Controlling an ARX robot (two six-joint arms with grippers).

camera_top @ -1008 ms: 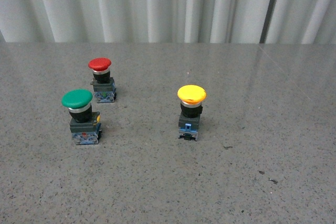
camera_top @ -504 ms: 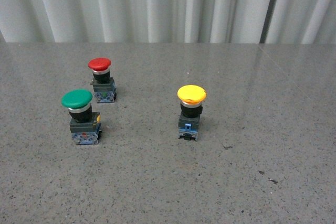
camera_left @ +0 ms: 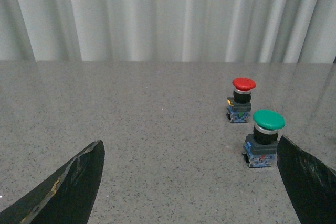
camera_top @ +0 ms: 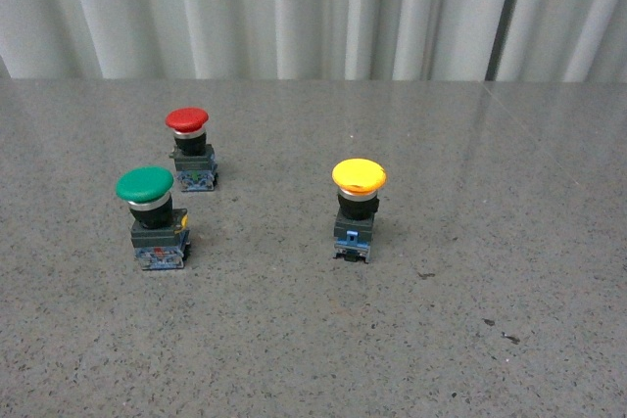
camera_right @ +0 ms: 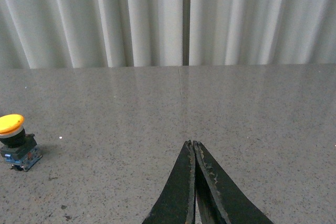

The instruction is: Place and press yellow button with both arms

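Near the middle of the grey bench, you see the yellow button upright and alone, with the green button and red button well apart toward the left edge. Neither arm enters the front view. Your left gripper is spread wide around nothing, its fingers cut off by the frame; your right gripper is clenched empty, tips touching.

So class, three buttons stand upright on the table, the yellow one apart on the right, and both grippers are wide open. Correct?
Not quite. Only the left gripper is open; the right wrist view shows the right gripper shut. The yellow button does stand apart on the right.
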